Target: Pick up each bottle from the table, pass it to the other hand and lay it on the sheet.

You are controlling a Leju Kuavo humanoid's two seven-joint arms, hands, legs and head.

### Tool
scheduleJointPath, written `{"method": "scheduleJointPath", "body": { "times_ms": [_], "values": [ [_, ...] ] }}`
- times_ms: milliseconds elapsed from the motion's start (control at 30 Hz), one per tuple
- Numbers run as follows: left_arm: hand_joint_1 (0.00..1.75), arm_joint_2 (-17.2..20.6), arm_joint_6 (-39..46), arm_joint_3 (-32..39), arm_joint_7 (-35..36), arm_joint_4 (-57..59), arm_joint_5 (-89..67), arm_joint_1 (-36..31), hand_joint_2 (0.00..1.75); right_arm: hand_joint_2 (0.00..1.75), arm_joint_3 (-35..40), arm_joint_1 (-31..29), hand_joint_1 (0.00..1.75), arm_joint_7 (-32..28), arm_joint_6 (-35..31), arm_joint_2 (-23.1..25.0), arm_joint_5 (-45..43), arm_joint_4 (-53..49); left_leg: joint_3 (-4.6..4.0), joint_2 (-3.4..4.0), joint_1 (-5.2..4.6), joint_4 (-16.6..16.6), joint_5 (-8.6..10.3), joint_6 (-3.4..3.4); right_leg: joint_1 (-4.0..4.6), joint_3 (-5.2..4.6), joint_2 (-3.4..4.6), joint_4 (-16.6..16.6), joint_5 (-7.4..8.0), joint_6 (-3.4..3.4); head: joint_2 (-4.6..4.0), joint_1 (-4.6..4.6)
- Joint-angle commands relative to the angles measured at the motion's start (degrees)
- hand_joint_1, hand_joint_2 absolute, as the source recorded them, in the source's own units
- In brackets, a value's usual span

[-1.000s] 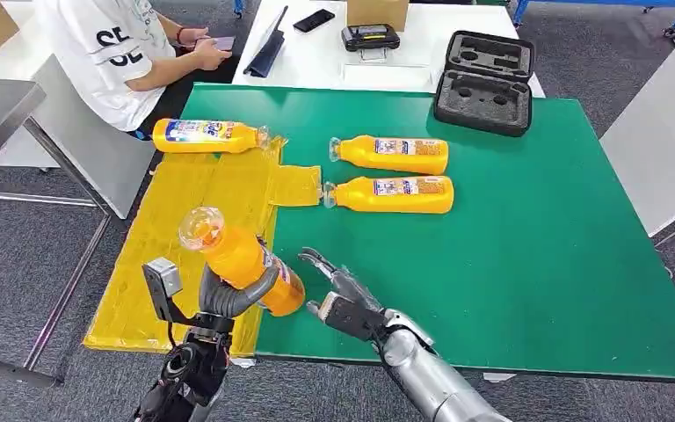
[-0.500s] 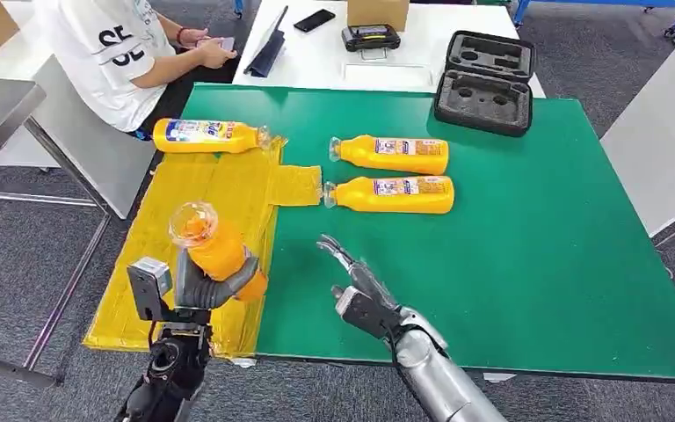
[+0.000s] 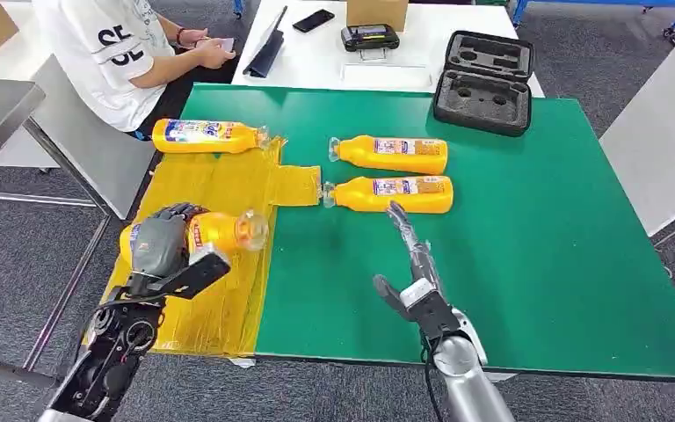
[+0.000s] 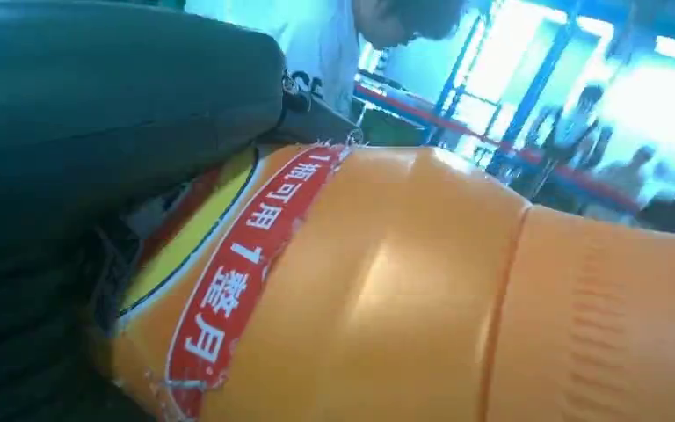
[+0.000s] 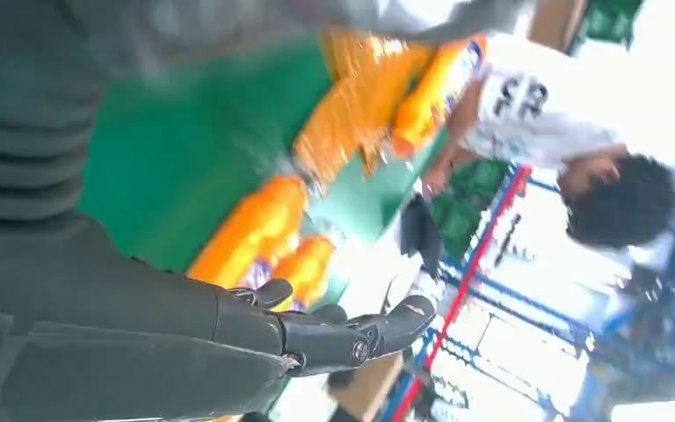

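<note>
My left hand (image 3: 160, 241) grips an orange bottle (image 3: 220, 231) lying sideways low over the yellow sheet (image 3: 220, 185), cap end pointing right. Up close, the bottle (image 4: 422, 299) shows its red label. My right hand (image 3: 413, 264) is open above the green table (image 3: 562, 246), fingers stretched toward the near one of two orange bottles (image 3: 391, 194); the other bottle (image 3: 391, 154) lies just behind it. The right wrist view has the outstretched fingers (image 5: 352, 338) and these two bottles (image 5: 255, 233) beyond. Another orange bottle (image 3: 209, 135) lies at the sheet's far edge.
A person in a white shirt (image 3: 114, 48) sits at the far left. A black foam-lined case (image 3: 485, 81) rests on the table's far edge. Behind it a white table (image 3: 316, 57) carries a phone, a black device and a box.
My left hand has turned the bottle from upright to lying sideways and moved it left and away over the sheet. My right hand has moved right and forward, fingers extending toward the near bottle.
</note>
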Motion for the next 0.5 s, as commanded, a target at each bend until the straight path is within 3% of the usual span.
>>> {"method": "scheduleJointPath", "body": {
  "times_ms": [33, 167, 200, 233, 333, 500],
  "values": [
    [1.52, 6.8, -4.9, -5.6, 2.5, 7.9, -4.7, -6.2, 1.75, 1.75, -4.1, 0.3, 0.00, -0.1, 0.8, 0.8, -0.5, -3.4, 0.28, -0.17, 0.04, 0.0, -0.12, -0.07, 0.03, 0.32, -0.17, 0.0, -0.17, -0.08, 0.00, 0.00],
    [1.52, 6.8, -4.9, -5.6, 2.5, 7.9, -4.7, -6.2, 1.75, 1.75, -4.1, 0.3, 0.00, -0.1, 0.8, 0.8, -0.5, -3.4, 0.43, -0.07, 0.04, 0.0, -0.16, -0.10, 0.04, 0.44, -0.06, 0.0, -0.19, -0.12, 0.00, -0.02],
    [1.47, 7.5, -6.9, -7.1, 2.6, 9.1, -5.2, -7.2, 1.75, 1.75, -4.2, 0.2, 0.00, -0.5, 0.8, 0.9, -0.5, -3.2, 0.21, -0.08, 0.03, 0.0, -0.08, -0.07, 0.03, 0.23, -0.07, 0.0, -0.10, -0.07, 0.00, 0.00],
    [1.55, 8.2, -8.6, -7.9, 2.5, 10.4, -5.3, -8.5, 1.75, 1.75, -4.3, 0.2, 0.00, -0.6, 0.8, 0.9, -0.6, -3.4, 0.26, -0.13, 0.04, 0.0, -0.09, -0.07, 0.04, 0.30, -0.12, 0.0, -0.13, -0.08, 0.00, 0.00],
    [1.59, 9.8, -13.5, -11.8, 1.4, 17.6, -4.9, -14.6, 1.75, 1.75, -4.5, 0.5, 0.00, -0.8, 0.9, 1.0, -0.8, -4.0, 0.13, -0.21, 0.05, 0.0, -0.04, -0.07, 0.05, 0.20, -0.21, 0.0, -0.11, -0.08, 0.00, -0.02],
    [1.54, 7.5, -16.0, -15.3, 0.3, 26.3, -4.5, -19.2, 1.75, 1.75, -4.9, 0.6, 0.00, -0.8, 1.1, 1.0, -1.3, -3.5, 0.21, -0.26, 0.03, 0.0, 0.00, -0.09, 0.04, 0.29, -0.26, 0.0, -0.11, -0.07, 0.00, 0.00]
  ]
}}
